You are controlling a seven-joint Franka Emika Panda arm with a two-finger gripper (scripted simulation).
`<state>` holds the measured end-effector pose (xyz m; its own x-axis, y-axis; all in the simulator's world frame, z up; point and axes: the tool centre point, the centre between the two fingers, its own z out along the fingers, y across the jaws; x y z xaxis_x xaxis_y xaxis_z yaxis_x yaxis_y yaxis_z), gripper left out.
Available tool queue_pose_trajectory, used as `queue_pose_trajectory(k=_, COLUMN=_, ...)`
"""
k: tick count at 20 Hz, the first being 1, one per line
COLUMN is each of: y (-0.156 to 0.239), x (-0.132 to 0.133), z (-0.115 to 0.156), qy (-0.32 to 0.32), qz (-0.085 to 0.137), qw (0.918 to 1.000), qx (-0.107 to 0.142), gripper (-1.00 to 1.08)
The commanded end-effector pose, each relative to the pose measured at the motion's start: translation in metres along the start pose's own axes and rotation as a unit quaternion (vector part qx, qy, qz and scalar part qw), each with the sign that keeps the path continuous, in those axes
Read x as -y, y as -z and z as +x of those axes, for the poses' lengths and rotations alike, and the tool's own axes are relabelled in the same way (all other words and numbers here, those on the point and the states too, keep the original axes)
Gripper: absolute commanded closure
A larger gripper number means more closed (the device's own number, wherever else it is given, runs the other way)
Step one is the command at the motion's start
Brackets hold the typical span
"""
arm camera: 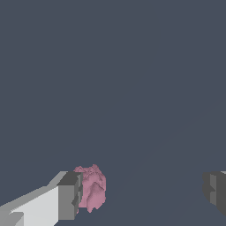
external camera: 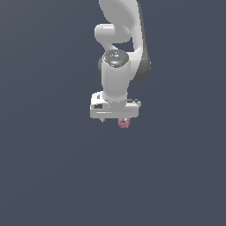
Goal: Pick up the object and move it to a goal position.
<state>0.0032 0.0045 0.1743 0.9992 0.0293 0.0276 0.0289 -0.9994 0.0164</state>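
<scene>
The pincer (arm camera: 143, 193) stood wide, its two dark grey fingertips far apart in the wrist view, one fingertip (arm camera: 69, 195) at the end of a pale grey finger and the other fingertip (arm camera: 215, 190) cut off by the picture's edge. The pink, lumpy clump (arm camera: 92, 187) sat right against the inner face of the first fingertip, seemingly touching it, with a broad empty gap between the clump and the opposite fingertip, so nothing was clamped from both sides. In the exterior view the pincer (external camera: 114, 119) pointed straight down from a boxy white-grey hand, and the clump (external camera: 124, 123) showed as a small pink knob just under the hand, toward the exterior view's right; whether it rested on a surface or hung off the finger could not be told. Above the hand rose the white robot arm (external camera: 116, 77), with a shiny metallic disc at its wrist joint and a dark grey panel along its side. All around lay a flat, uniform slate-blue background. No brand, label or writing could be read anywhere.
</scene>
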Motion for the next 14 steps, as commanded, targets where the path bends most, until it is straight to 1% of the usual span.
queue_pose_trajectory(k=1, y=0.0, x=0.0, z=0.0, qy=0.0, qz=0.0, qw=1.0, qx=0.0, gripper=-0.92)
queue_pose_trajectory(k=9, y=-0.0064, x=-0.0017, z=-0.006, qy=0.003, qz=0.01, qw=0.9999, qx=0.013, gripper=-0.92)
queue_pose_trajectory(k=14, y=-0.0067, x=-0.0017, z=-0.0063, qy=0.003, qz=0.011, qw=0.9999, qx=0.013, gripper=-0.92)
